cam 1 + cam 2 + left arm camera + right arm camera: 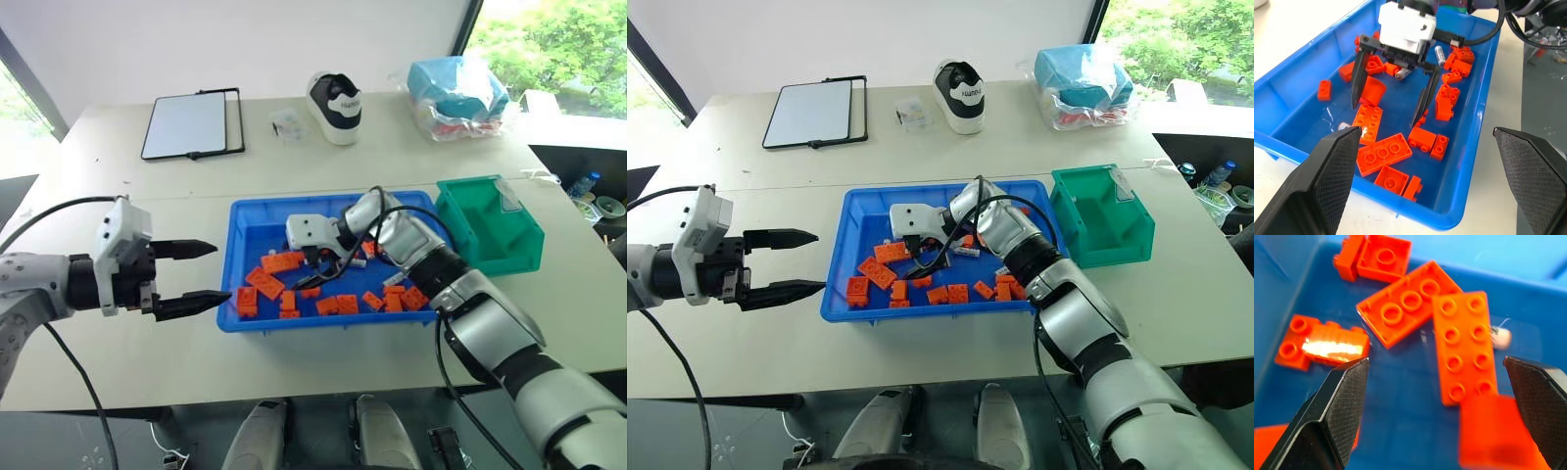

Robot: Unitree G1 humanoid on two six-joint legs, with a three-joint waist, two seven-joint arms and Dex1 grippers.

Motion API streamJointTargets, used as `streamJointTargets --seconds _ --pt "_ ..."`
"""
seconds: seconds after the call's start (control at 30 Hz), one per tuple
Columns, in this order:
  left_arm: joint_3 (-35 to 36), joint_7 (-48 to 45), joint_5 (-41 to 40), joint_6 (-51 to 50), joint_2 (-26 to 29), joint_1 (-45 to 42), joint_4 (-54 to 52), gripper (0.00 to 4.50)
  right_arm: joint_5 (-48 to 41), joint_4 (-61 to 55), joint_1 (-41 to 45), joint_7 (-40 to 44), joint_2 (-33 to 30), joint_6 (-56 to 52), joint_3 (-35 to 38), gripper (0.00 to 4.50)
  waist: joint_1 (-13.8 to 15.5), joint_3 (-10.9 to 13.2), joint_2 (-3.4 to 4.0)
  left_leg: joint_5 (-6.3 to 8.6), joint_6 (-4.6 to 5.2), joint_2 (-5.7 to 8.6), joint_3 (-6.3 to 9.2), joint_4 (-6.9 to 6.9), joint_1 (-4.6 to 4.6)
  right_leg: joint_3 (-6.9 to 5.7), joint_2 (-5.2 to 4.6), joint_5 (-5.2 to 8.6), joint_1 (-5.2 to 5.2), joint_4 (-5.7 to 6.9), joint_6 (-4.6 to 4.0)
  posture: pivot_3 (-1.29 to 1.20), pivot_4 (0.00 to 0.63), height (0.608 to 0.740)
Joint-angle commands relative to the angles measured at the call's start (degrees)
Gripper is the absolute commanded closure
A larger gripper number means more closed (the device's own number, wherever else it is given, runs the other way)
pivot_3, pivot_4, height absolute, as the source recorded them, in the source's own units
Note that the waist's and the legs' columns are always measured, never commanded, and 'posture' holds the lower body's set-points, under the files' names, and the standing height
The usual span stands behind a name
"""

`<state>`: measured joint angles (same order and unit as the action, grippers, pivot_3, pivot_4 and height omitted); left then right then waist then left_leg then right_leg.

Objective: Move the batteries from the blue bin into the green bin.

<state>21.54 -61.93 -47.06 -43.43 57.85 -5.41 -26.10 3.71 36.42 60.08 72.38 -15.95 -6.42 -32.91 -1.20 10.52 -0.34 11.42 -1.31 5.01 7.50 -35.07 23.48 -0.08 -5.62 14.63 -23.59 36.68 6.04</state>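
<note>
Batteries [1402, 73] lay among orange bricks [1383, 154], so we judged our wide-open right gripper [1388, 100] might grab a brick.

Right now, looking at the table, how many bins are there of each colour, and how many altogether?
blue bin: 1
green bin: 1
Total: 2
</note>
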Motion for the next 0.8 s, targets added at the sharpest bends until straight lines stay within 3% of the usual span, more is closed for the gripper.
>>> streamJointTargets --seconds 0.03,0.33,0.43,0.6,0.8 --pt "2.12 0.63 -1.59 0.22 0.00 -0.77 -0.75 0.00 0.53 1.34 3.14 -0.37 1.33 0.63 2.53 0.02 -0.03 0.00 0.00 -0.01 -0.02 0.00 0.00 -0.01 0.00 0.02 0.00 0.00 -0.04 0.10 0.00 0.00 0.150 0.731" --pt "0.26 1.45 -1.46 0.81 -0.56 -2.17 -0.51 0.00 3.88 10.18 4.70 -4.69 5.79 2.91 3.23 0.02 -0.18 0.00 0.00 -0.05 -0.09 0.00 -0.03 0.07 -0.01 0.12 0.02 0.02 -0.25 0.44 -0.05 0.00 0.150 0.731" --pt "-0.05 1.33 -1.27 0.98 -0.62 -2.61 -0.09 0.00 4.06 11.21 4.53 -5.37 6.36 3.42 4.17 0.73 -0.21 0.00 0.00 -0.06 -0.10 0.01 -0.03 0.08 -0.01 0.13 0.02 0.02 -0.26 0.44 -0.05 0.00 0.150 0.731" --pt "-0.66 1.32 -1.07 1.09 -0.79 -3.46 0.44 0.00 3.21 6.97 2.93 -3.86 5.94 1.43 5.48 3.09 -0.66 0.00 0.00 -0.06 -0.10 0.01 -0.03 0.08 -0.01 0.13 0.03 0.02 -0.25 0.44 -0.05 0.00 0.150 0.731" --pt "-1.68 1.13 -0.69 1.19 -0.86 -4.82 1.50 0.00 -1.55 -15.70 -3.12 -0.84 0.31 -12.70 10.08 3.09 -0.92 0.01 0.01 -0.06 -0.10 0.01 0.00 0.08 0.00 0.14 0.02 0.02 -0.26 0.44 -0.05 0.00 0.150 0.731"
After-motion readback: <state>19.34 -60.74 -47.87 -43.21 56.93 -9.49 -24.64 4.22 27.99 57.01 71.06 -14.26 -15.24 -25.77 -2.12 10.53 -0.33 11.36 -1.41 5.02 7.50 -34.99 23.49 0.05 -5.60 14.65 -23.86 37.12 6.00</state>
